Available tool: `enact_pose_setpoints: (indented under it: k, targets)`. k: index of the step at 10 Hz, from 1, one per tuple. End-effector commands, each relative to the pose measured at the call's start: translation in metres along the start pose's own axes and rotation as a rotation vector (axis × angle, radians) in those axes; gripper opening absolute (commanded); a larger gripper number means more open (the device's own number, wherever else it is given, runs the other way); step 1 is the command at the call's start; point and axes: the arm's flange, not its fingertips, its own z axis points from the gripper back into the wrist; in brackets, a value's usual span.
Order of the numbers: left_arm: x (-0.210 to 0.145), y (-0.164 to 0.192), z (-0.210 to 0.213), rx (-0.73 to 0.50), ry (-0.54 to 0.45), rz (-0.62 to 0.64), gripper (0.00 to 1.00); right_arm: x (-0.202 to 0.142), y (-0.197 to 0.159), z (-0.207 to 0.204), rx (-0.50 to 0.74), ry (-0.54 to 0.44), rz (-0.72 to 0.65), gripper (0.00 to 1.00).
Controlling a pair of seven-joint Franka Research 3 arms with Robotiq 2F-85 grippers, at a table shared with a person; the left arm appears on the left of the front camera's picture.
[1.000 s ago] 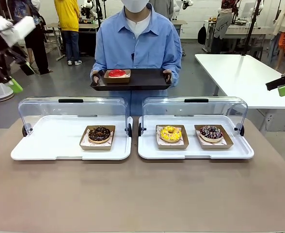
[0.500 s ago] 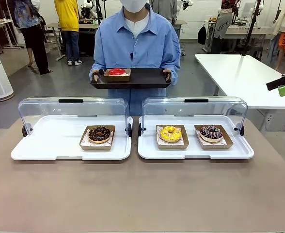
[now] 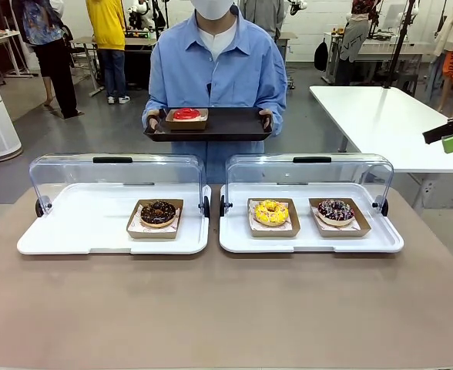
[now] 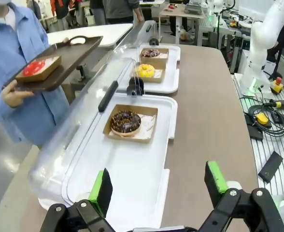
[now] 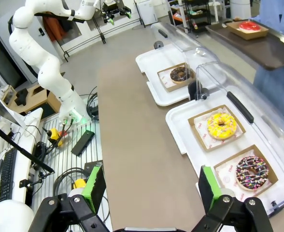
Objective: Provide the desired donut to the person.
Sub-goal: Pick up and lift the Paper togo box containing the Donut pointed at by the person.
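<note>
Hanging back wide open and empty, left gripper [image 4: 159,182] and right gripper [image 5: 150,186] — clear lids [image 3: 115,173] are raised so the chocolate donut [image 3: 158,212], yellow donut [image 3: 271,212] and sprinkled donut [image 3: 335,210] lie reachable. Beyond, the person [image 3: 215,69] holds a black tray [image 3: 234,123] level with the red donut on it.

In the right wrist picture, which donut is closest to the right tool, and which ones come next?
From the right tool:
1. Sprinkled dark donut, near case, lower right.
2. Yellow donut, same case, just beyond.
3. Chocolate donut, farther case.
4. Red donut, on the person's black tray, top right.
</note>
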Motion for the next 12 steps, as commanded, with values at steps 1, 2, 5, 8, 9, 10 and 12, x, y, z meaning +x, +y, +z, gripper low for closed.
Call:
enact_pose_setpoints:
  k: [1, 2, 5, 8, 9, 10, 12]
  targets:
    - [0.008, 0.0, 0.003, 0.017, -0.021, -0.04, 1.0, 0.001, 0.0, -0.001, 0.008, -0.012, 0.009, 1.0]
    - [0.012, 0.003, 0.004, 0.016, -0.022, -0.05, 1.0, 0.001, 0.0, -0.001, 0.008, -0.012, 0.009, 1.0]
    - [0.024, -0.003, 0.005, -0.055, -0.024, -0.11, 1.0, 0.001, 0.0, -0.001, 0.008, -0.012, 0.009, 1.0]
    - [0.014, 0.003, 0.003, 0.001, 0.008, -0.028, 1.0, 0.001, 0.0, -0.001, 0.008, -0.012, 0.009, 1.0]
    - [0.014, 0.003, 0.003, 0.001, 0.008, -0.028, 1.0, 0.001, 0.0, -0.001, 0.008, -0.012, 0.009, 1.0]
    - [0.014, 0.003, 0.003, 0.001, 0.008, -0.028, 1.0, 0.001, 0.0, -0.001, 0.008, -0.012, 0.009, 1.0]
    - [0.014, 0.003, 0.003, 0.001, 0.008, -0.028, 1.0, 0.001, 0.0, -0.001, 0.008, -0.012, 0.009, 1.0]
